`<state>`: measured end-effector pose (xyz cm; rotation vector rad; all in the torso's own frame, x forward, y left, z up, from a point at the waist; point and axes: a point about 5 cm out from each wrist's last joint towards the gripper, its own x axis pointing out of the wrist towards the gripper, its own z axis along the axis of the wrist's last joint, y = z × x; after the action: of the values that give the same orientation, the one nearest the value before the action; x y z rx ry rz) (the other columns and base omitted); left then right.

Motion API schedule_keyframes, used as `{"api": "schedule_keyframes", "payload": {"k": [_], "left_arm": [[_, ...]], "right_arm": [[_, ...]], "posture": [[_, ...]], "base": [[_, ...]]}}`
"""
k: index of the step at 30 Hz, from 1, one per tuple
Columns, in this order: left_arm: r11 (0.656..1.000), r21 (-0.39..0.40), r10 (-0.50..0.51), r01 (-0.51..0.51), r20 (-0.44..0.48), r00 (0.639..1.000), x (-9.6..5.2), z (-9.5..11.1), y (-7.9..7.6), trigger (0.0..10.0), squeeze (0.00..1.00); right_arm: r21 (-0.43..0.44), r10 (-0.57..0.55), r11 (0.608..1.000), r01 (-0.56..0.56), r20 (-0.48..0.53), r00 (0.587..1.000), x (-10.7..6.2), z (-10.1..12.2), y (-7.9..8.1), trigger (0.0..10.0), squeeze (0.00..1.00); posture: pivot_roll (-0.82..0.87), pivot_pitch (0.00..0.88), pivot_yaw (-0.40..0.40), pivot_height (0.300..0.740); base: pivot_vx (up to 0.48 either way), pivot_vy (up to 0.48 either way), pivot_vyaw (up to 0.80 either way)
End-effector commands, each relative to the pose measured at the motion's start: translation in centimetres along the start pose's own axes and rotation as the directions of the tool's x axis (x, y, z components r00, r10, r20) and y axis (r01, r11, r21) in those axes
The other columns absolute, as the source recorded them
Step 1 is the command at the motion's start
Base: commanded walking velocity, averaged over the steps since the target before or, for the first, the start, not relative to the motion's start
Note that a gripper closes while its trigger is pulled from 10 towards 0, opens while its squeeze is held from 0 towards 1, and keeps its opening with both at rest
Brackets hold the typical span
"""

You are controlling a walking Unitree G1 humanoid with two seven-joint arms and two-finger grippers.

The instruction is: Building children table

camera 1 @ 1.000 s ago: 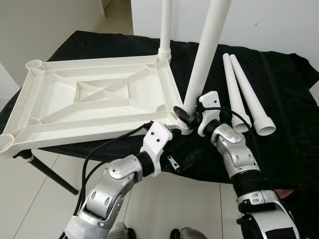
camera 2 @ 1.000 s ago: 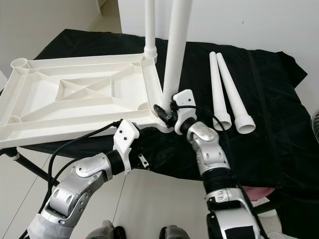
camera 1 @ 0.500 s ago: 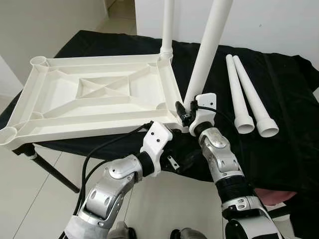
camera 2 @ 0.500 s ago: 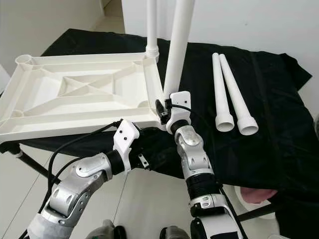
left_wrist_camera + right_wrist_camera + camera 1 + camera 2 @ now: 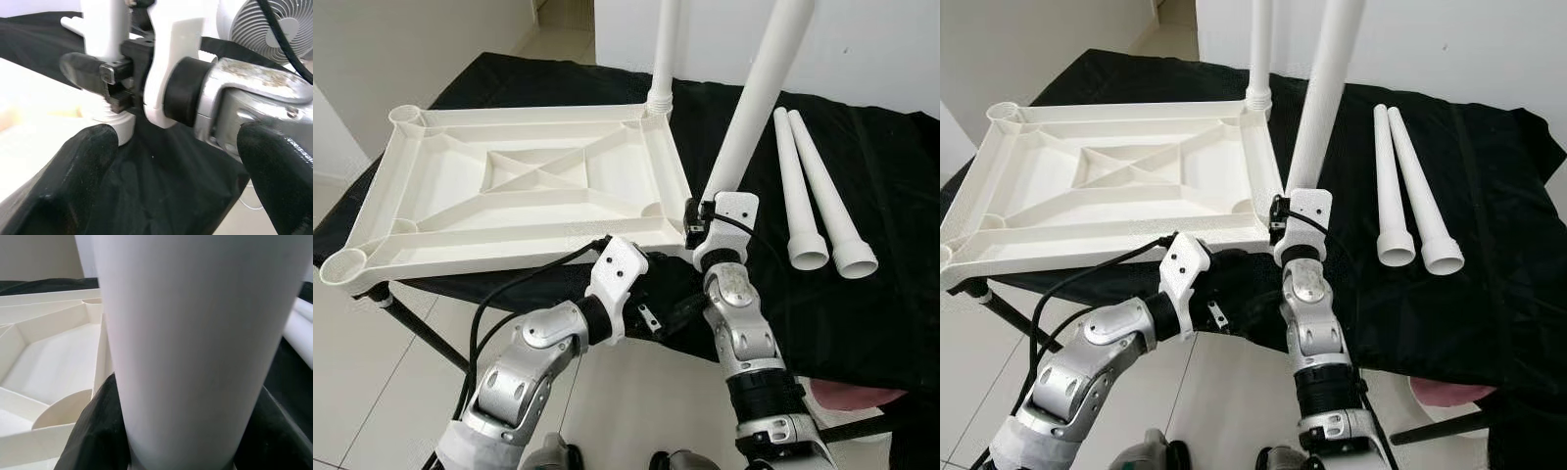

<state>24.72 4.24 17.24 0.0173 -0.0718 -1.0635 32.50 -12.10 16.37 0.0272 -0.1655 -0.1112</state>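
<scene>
**Leg at near corner socket, right claw clamped**

Black cloth (image 5: 862, 323) covers the tabletop; pale tiled floor (image 5: 372, 392) below, white wall behind. White table frame (image 5: 524, 191) lies upside down on the cloth, ribs up, its left end overhanging the edge.

One leg (image 5: 664, 49) stands upright in the far right corner socket. Second leg (image 5: 754, 108) stands in the near right corner socket, tilted toward my right. My right claw (image 5: 697, 217) is clamped on this leg just above its base; in the right wrist view the black fingers (image 5: 93, 431) press against both sides of the tube.

My left claw (image 5: 171, 171) hovers just beside the same corner, fingers apart, holding nothing.

Two spare legs (image 5: 818, 196) lie side by side on the cloth to my right, wide ends toward me. A white fan (image 5: 266, 24) shows past the right wrist.
</scene>
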Motion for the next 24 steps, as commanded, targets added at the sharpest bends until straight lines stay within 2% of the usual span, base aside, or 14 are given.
{"api": "schedule_keyframes", "payload": {"k": [1, 2, 3, 5, 6, 8, 11, 14, 16, 17, 19, 21, 22, 24], "left_arm": [[1.0, -0.009, 0.02, -0.02, -0.006, 1.0, 0.2, -0.2, 0.2, 10.0, 0.0], [1.0, -0.009, 0.02, -0.02, -0.006, 1.0, 0.2, -0.2, 0.2, 10.0, 0.0], [1.0, -0.007, 0.019, -0.019, -0.005, 1.0, 0.2, -0.2, 0.3, 10.0, 0.0], [1.0, -0.005, 0.018, -0.018, -0.005, 1.0, 0.3, -0.1, 0.3, 10.0, 0.0], [1.0, -0.003, 0.017, -0.017, -0.004, 1.0, 0.4, -0.1, 0.4, 10.0, 0.0], [1.0, -0.003, 0.017, -0.017, -0.004, 1.0, 0.4, -0.1, 0.4, 10.0, 0.0], [1.0, 0.005, 0.006, -0.006, -0.002, 1.0, 0.5, 0.0, 0.4, 10.0, 0.0], [1.0, 0.006, 0.005, -0.005, -0.002, 1.0, 0.5, 0.0, 0.5, 10.0, 0.0], [1.0, 0.008, 0.003, -0.003, -0.003, 1.0, 0.6, 0.0, 0.5, 10.0, 0.0], [1.0, 0.009, 0.001, -0.001, -0.002, 1.0, 0.6, 0.0, 0.5, 10.0, 0.0], [1.0, 0.009, 0.001, -0.001, -0.002, 1.0, 0.6, 0.0, 0.5, 10.0, 0.0], [1.0, 0.012, -0.005, 0.005, -0.001, 1.0, 0.8, 0.1, 0.6, 10.0, 0.0], [1.0, 0.012, -0.005, 0.005, -0.001, 1.0, 0.8, 0.1, 0.6, 10.0, 0.0], [1.0, 0.017, -0.014, 0.014, -0.002, 1.0, 0.9, 0.1, 0.5, 10.0, 0.0]], "right_arm": [[-0.022, -0.087, 0.996, 0.086, -0.05, 0.995, -0.5, -1.1, -1.4, 10.0, 0.0], [-0.022, -0.087, 0.996, 0.086, -0.05, 0.995, -0.5, -1.1, -1.4, 10.0, 0.0], [-0.016, -0.065, 0.998, 0.064, -0.055, 0.996, -0.7, -1.1, -1.2, 10.0, 0.1], [-0.011, -0.05, 0.999, 0.049, -0.057, 0.997, -0.7, -1.1, -1.0, 10.0, 0.1], [0.0, -0.023, 1.0, 0.023, -0.05, 0.998, -0.8, -0.9, -0.7, 10.0, 1.0], [0.0, -0.023, 1.0, 0.023, -0.05, 0.998, -0.8, -0.9, -0.7, 10.0, 1.0], [0.039, 0.111, 0.993, -0.11, -0.016, 0.994, -0.5, -0.5, -0.5, 10.0, 1.0], [0.038, 0.139, 0.99, -0.138, -0.012, 0.99, -0.4, -0.5, -0.6, 10.0, 1.0], [0.044, 0.179, 0.983, -0.178, -0.025, 0.984, -0.3, -0.6, -0.6, 10.0, 0.94], [0.038, 0.228, 0.973, -0.227, -0.028, 0.973, -0.2, -0.6, -0.7, 10.0, 0.0], [0.038, 0.228, 0.973, -0.227, -0.028, 0.973, -0.2, -0.6, -0.7, 10.0, 0.0], [0.029, 0.352, 0.936, -0.351, -0.042, 0.935, 0.1, -0.6, -0.7, 10.0, 0.0], [0.029, 0.352, 0.936, -0.351, -0.042, 0.935, 0.1, -0.6, -0.7, 10.0, 0.0], [0.012, 0.462, 0.887, -0.462, -0.045, 0.886, 0.7, -0.3, -0.7, 10.0, 0.0]], "posture": [[-0.06, 0.105, 0.015, 0.74], [-0.06, 0.105, 0.015, 0.74], [-0.07, 0.104, 0.016, 0.74], [-0.07, 0.102, 0.017, 0.74], [-0.07, 0.101, 0.02, 0.74], [-0.07, 0.101, 0.02, 0.74], [-0.08, 0.099, 0.021, 0.74], [-0.08, 0.097, 0.022, 0.74], [-0.08, 0.096, 0.022, 0.74], [-0.08, 0.093, 0.024, 0.74], [-0.08, 0.093, 0.024, 0.74], [-0.08, 0.088, 0.028, 0.74], [-0.08, 0.088, 0.028, 0.74], [-0.08, 0.082, 0.032, 0.74]], "base": [[0.0, 0.0, 0.0], [0.0, 0.0, 0.0], [0.0, 0.0, 0.0], [0.0, 0.0, 0.0], [0.0, 0.0, 0.0], [0.0, 0.0, 0.0], [0.0, 0.0, 0.0], [0.0, 0.0, 0.0], [0.0, 0.0, 0.0], [0.0, 0.0, 0.0], [0.0, 0.0, 0.0], [0.0, 0.0, 0.0], [0.0, 0.0, 0.0], [0.0, 0.0, 0.0]]}}
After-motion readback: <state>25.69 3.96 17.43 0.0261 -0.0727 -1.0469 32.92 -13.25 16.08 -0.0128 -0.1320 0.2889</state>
